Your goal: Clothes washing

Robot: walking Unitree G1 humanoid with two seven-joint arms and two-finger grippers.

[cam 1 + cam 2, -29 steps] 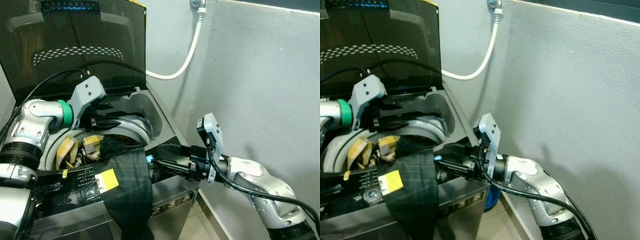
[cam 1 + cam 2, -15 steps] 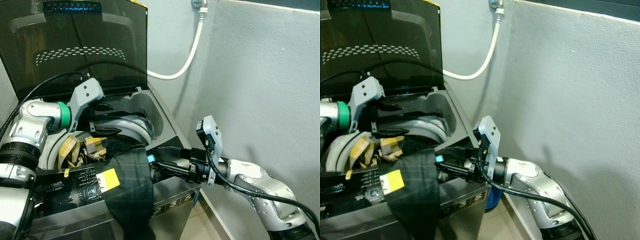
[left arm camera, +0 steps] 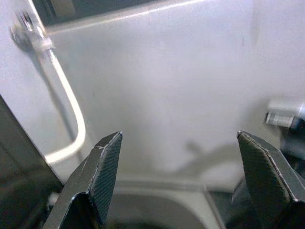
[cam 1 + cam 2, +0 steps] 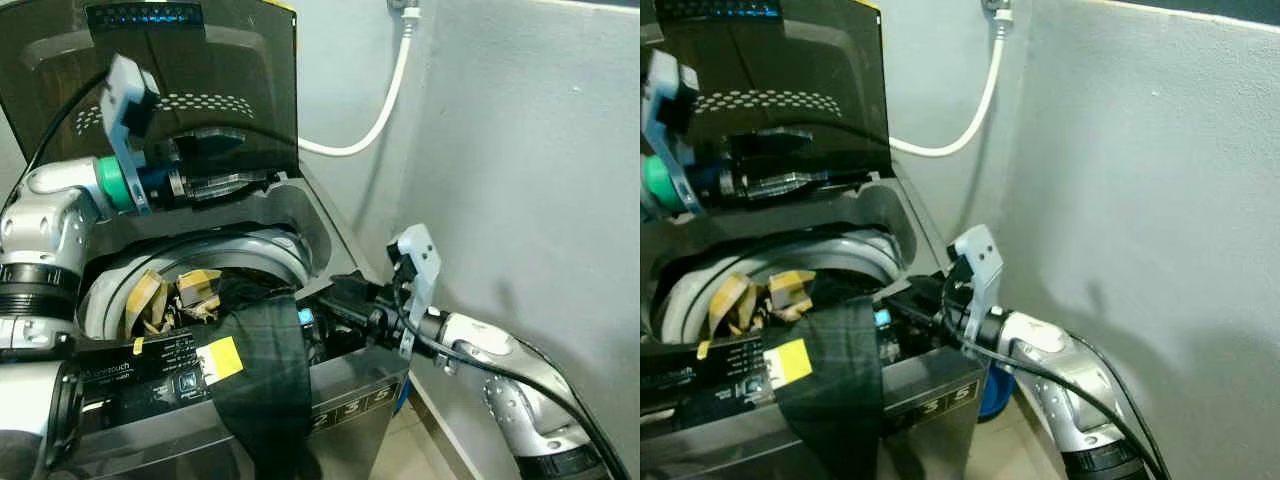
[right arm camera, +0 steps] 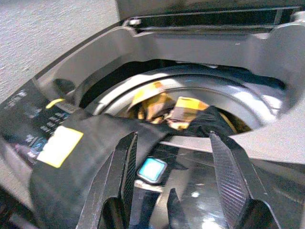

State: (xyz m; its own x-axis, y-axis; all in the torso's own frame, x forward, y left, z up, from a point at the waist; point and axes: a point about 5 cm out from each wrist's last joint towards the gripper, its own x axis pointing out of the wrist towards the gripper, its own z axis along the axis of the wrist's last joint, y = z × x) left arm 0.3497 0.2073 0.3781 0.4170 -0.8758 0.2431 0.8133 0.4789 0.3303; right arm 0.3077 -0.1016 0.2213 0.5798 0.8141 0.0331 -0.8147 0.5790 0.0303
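Note:
A dark plaid garment [image 4: 256,372] with a yellow tag [image 4: 221,359] hangs from the drum over the front edge of the top-loading washer [image 4: 345,398]. Yellow and dark clothes [image 4: 188,290] lie in the drum. My left gripper [image 4: 258,160] is raised above the drum in front of the open lid [image 4: 190,70], open and holding nothing; in the left wrist view its fingers [image 3: 107,167] stand wide apart. My right gripper [image 5: 174,138] is open at the washer's right front corner, just beside the garment [image 5: 90,138] and not touching it.
A white hose [image 4: 385,110] runs down the wall behind the washer. A grey wall [image 4: 530,150] stands close on the right. A blue object [image 4: 995,392] lies on the floor beside the washer. The control panel [image 4: 150,365] runs along the front edge.
My left gripper has lifted out of the drum to lid height, still open. The right gripper has edged closer to the drum. The garment still hangs over the front.

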